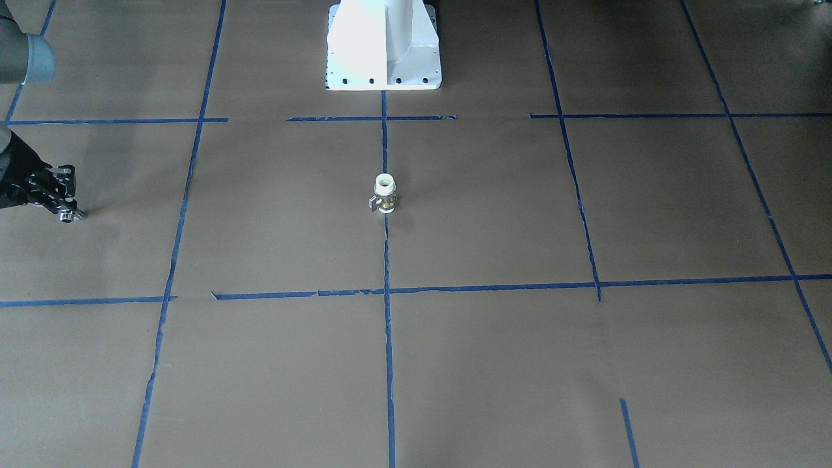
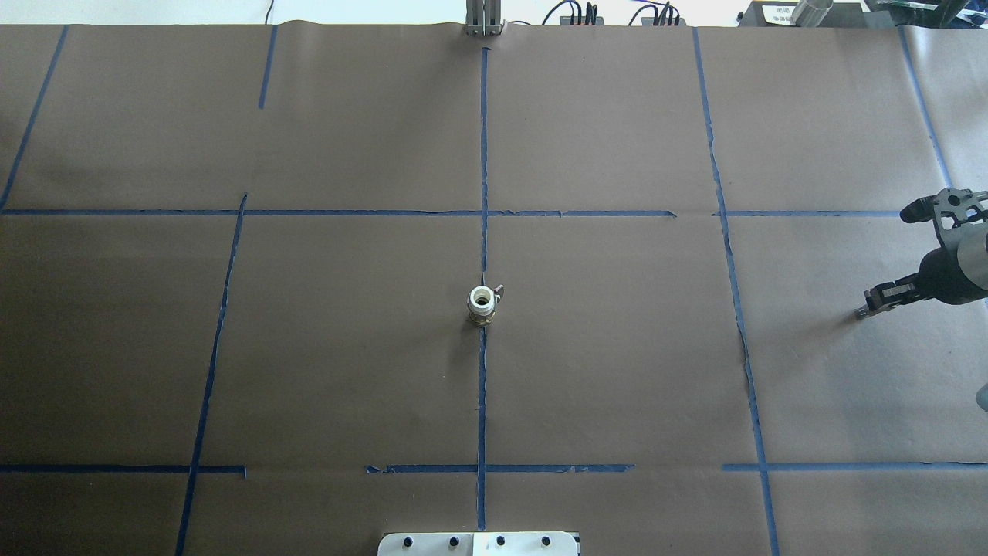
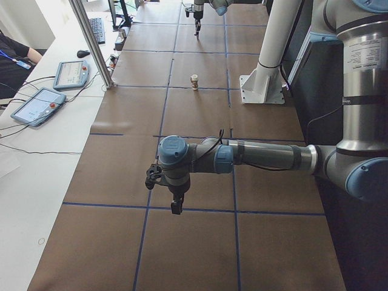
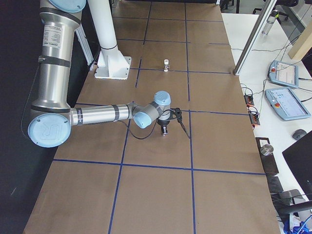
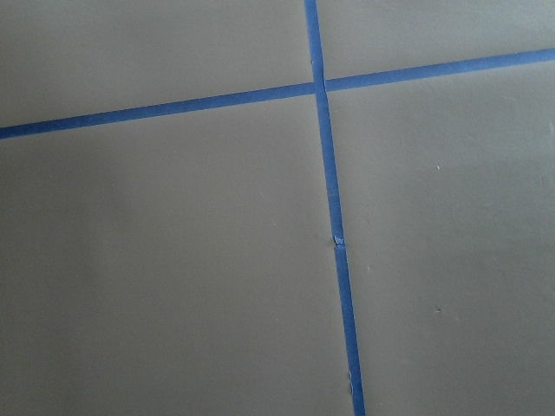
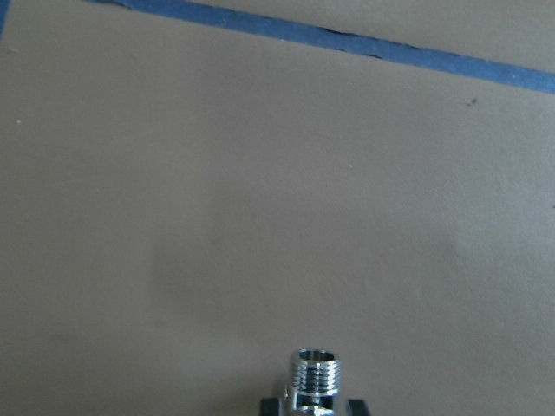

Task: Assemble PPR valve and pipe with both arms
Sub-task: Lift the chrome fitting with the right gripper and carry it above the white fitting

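The PPR valve (image 1: 385, 194) stands upright on the centre tape line, white end up and its lever to the side; it also shows in the overhead view (image 2: 482, 303). My right gripper (image 2: 866, 307) is far to the valve's right near the table edge, low over the paper. It is shut on the pipe (image 6: 315, 374), a chrome fitting whose threaded end sticks out past the fingertips. The right gripper (image 1: 67, 212) shows at the left edge of the front view. My left gripper (image 3: 176, 206) points down over the table's left end; I cannot tell whether it is open or shut.
The white pedestal base (image 1: 383, 45) stands behind the valve. Blue tape lines (image 5: 329, 173) divide the brown paper into squares. Tablets (image 3: 37, 104) and a metal post (image 3: 91, 42) are on the side bench beyond the table's far edge.
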Controlling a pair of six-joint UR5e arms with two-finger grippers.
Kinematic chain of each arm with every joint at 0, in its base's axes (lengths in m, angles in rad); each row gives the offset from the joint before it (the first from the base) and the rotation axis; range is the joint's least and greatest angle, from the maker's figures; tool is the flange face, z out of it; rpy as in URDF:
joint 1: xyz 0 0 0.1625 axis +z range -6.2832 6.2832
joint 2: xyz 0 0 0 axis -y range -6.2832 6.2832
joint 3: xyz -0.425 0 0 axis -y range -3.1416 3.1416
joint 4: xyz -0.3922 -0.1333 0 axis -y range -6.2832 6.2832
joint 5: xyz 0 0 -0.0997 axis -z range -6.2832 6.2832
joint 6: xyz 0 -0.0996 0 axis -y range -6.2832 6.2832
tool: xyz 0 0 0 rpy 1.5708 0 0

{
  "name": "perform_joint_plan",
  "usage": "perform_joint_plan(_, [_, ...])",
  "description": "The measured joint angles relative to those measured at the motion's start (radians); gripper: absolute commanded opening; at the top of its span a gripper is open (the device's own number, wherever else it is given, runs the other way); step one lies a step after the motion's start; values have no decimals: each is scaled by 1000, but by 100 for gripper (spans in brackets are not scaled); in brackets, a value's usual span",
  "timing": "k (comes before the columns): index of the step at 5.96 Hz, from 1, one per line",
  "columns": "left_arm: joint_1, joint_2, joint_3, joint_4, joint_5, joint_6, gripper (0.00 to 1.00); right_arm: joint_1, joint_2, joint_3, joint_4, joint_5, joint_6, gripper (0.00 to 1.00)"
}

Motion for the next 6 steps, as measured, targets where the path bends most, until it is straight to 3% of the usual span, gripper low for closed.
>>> perform_joint_plan(2, [0,0,1,0,0,-1,100,0,98,13,-71,20,37,0])
perform_joint_plan(5, [-1,5,2,0,0,-47,100,-49,440,29,-368,22,313,0])
perform_joint_plan(6, [0,5,1,0,0,-53,100,-98,539,27,-413,8,471,0])
